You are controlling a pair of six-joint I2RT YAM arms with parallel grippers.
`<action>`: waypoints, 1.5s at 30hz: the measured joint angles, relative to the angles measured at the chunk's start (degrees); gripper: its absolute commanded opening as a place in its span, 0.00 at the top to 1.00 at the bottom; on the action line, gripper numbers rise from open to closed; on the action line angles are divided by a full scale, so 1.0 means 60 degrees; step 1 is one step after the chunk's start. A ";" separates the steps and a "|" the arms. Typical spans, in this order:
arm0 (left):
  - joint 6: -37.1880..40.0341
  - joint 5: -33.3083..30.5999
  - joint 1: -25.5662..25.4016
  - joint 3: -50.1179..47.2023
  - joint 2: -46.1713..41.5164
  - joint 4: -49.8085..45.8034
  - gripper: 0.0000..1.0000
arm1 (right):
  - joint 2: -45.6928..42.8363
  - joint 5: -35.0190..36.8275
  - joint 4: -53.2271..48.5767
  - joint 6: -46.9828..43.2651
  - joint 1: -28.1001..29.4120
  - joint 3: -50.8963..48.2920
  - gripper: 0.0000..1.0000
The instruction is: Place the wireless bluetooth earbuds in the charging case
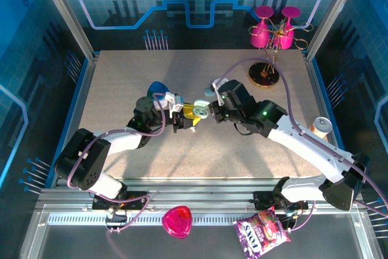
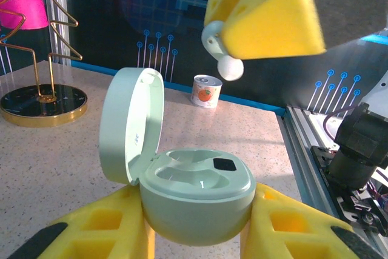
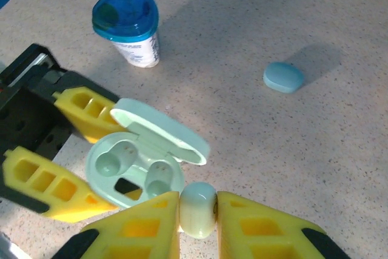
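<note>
Overhead, mere specks; up close, left pincer [image 2: 197, 232] tight around open mint case [image 2: 195, 193], right pincer [image 3: 199, 205] around pale earbud [image 3: 197, 215].

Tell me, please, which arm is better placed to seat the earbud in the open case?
Right. The right claw is shut on an earbud just beside the open charging case, whose two wells look empty. The left claw is shut on that case, so it can likely only steady it.
</note>
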 measured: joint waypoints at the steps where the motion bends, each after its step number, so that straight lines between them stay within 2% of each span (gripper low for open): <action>1: 0.0000 0.0000 0.0004 0.0011 0.0000 -0.0018 0.67 | 0.0047 -0.0007 0.0015 -0.0062 0.0044 0.0022 0.81; 33: -0.0310 0.0047 0.0011 0.0084 0.0000 -0.0011 0.68 | 0.1082 -0.0113 0.0306 -0.0976 0.0175 0.0036 0.80; 37: -0.0324 0.0051 0.0011 0.0084 0.0000 -0.0011 0.68 | 0.1107 -0.0117 0.0310 -0.1067 0.0175 0.0036 0.77; 40: -0.0324 0.0073 0.0015 0.0084 0.0000 -0.0015 0.68 | 0.1111 -0.0109 0.0310 -0.1126 0.0175 0.0036 0.66; 45: -0.0324 0.0131 0.0029 0.0084 0.0000 -0.0022 0.68 | 0.1104 -0.0069 0.0324 -0.1162 0.0175 0.0036 0.65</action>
